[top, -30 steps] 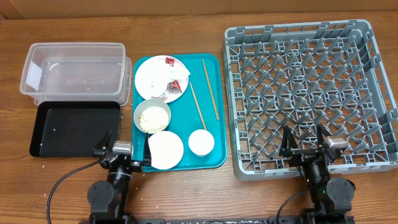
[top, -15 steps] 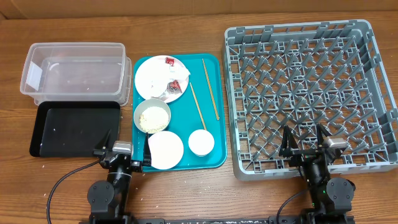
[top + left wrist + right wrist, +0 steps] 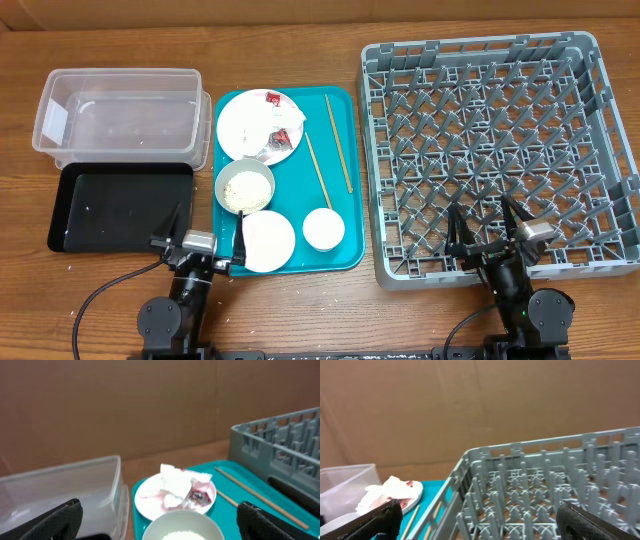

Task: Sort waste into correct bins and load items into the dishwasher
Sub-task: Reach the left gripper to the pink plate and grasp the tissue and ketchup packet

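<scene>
My left gripper (image 3: 207, 234) is open and empty at the table's front, just before the teal tray's (image 3: 345, 215) front left corner. On that tray are a white plate (image 3: 240, 120) with crumpled napkins and red wrappers (image 3: 277, 137), a bowl of rice (image 3: 244, 187), a pale plate (image 3: 268, 240), a small white cup (image 3: 324, 229) and two chopsticks (image 3: 339, 142). In the left wrist view the napkins (image 3: 177, 482) and the rice bowl (image 3: 182, 527) lie ahead between the open fingers (image 3: 52, 522). My right gripper (image 3: 482, 224) is open and empty over the grey dish rack's (image 3: 500, 130) front edge.
A clear tub (image 3: 118, 115) stands at the back left, with a shallow black tray (image 3: 120, 205) in front of it. A few rice grains lie on the wood by the black tray. A cardboard wall closes off the far side.
Both arms have shifted slightly. The left gripper has risen a little, and the right gripper has swung slightly left. Nothing on the table has moved.
</scene>
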`<state>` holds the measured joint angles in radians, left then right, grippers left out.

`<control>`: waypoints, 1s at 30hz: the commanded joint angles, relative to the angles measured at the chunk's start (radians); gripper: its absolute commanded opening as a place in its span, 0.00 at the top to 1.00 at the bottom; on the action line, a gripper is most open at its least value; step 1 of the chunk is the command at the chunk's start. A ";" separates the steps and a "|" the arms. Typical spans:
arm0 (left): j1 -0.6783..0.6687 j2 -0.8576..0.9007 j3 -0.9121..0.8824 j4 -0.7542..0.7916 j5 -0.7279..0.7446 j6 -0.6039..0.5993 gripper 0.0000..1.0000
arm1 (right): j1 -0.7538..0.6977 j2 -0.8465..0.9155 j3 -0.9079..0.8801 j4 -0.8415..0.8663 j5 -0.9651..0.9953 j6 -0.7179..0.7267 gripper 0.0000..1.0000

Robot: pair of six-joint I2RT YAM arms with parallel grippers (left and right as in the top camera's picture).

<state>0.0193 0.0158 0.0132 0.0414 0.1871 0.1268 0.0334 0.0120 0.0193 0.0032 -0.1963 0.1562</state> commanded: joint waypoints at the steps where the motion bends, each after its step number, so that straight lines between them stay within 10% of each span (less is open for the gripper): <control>1: -0.006 0.019 0.083 -0.005 0.050 -0.014 0.00 | -0.001 0.003 0.083 0.004 -0.050 -0.001 0.01; 15: -0.007 0.723 0.809 -0.315 0.103 -0.015 0.00 | -0.002 0.475 0.623 -0.233 0.000 -0.056 0.00; 27: -0.024 1.667 1.919 -1.241 0.127 -0.019 0.00 | -0.002 1.079 1.210 -0.690 0.015 -0.056 0.00; 30: -0.026 1.771 1.953 -1.226 0.177 -0.055 0.00 | -0.002 1.138 1.212 -0.679 -0.029 -0.051 0.00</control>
<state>0.0010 1.6833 1.9007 -1.1919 0.2939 0.1223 0.0334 1.0935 1.2003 -0.6754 -0.1944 0.1043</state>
